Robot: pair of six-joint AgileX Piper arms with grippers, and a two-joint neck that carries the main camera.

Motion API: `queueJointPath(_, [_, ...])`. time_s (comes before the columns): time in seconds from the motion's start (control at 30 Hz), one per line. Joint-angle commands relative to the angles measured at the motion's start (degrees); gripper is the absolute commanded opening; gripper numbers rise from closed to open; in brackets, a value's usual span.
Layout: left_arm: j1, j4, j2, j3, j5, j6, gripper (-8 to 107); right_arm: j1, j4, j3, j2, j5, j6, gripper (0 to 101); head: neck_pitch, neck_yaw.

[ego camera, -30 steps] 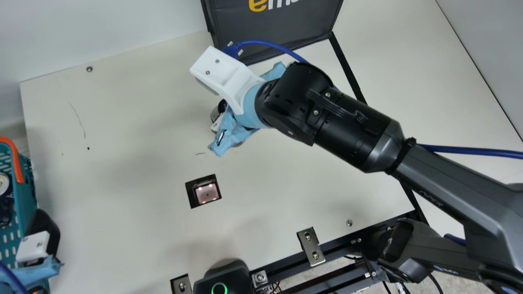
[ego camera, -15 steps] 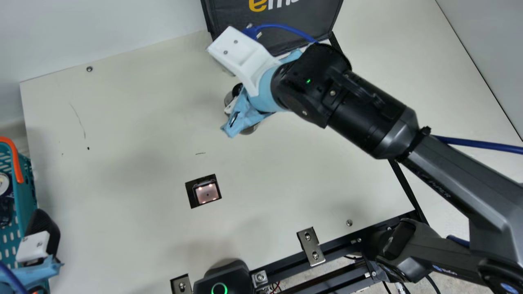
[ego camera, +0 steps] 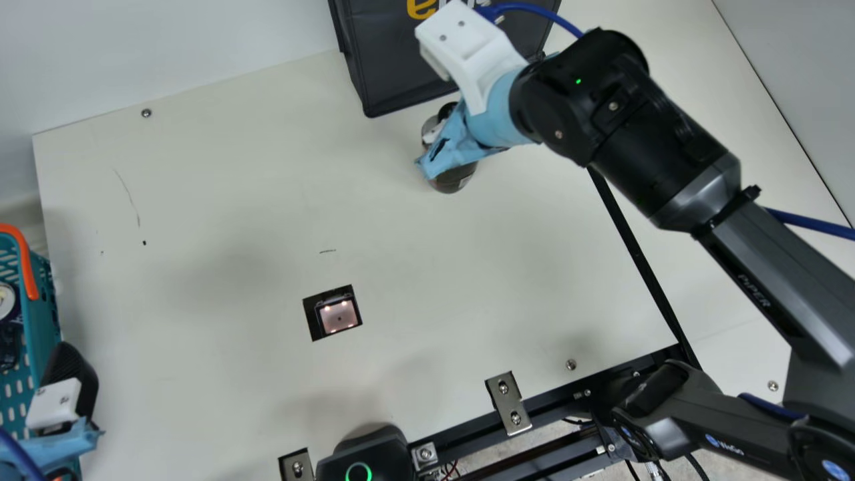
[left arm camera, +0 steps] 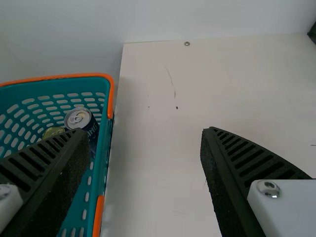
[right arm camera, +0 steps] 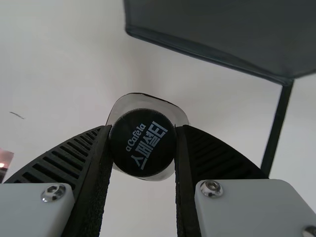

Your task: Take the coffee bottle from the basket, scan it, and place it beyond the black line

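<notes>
We have the coffee bottle (ego camera: 455,179) in our right gripper (ego camera: 452,148), whose fingers are closed in on both sides of its black cap (right arm camera: 142,143), leaving only the cap's width between them. The bottle is on the scanner's side of the black line (ego camera: 628,237), apart from it and near the dark bag (ego camera: 394,83); we cannot tell whether its base touches the tabletop (ego camera: 220,280). Our right wrist view looks down on the cap, where pale print runs in two rows of different sizes, while the main view gives us the bottle's dark side with a small patch of pale label. Yellow and white print marks the bag's face, partly behind our gripper, and pale lettering runs along our right arm (ego camera: 755,294). The scanner (ego camera: 338,316) sits in a dark square opening, its window lit; from the right wrist we catch just a corner of it. At the main view's left edge is the teal basket (ego camera: 45,300) with its orange handle. Our left wrist view looks inside, to a dark can (left arm camera: 79,118) with a silver top beside a yellowish one (left arm camera: 53,132). Our left gripper (ego camera: 65,431) is spread wide and holds nothing, one finger over the basket and the other over the tabletop.
</notes>
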Motion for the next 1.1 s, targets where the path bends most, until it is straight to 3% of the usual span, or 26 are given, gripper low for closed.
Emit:
queueJointPath(0.0, [0.0, 0.0, 0.0, 0.0, 0.0, 0.0, 90, -2.6, 0.4, 0.2, -0.2, 0.0, -0.5, 0, -1.6, -0.1])
queueJointPath(1.07, [0.0, 0.0, 0.0, 0.0, 0.0, 0.0, 90, -35.2, 8.6, 2.1, -1.3, 0.0, -11.9, 0, -1.6, -0.1])
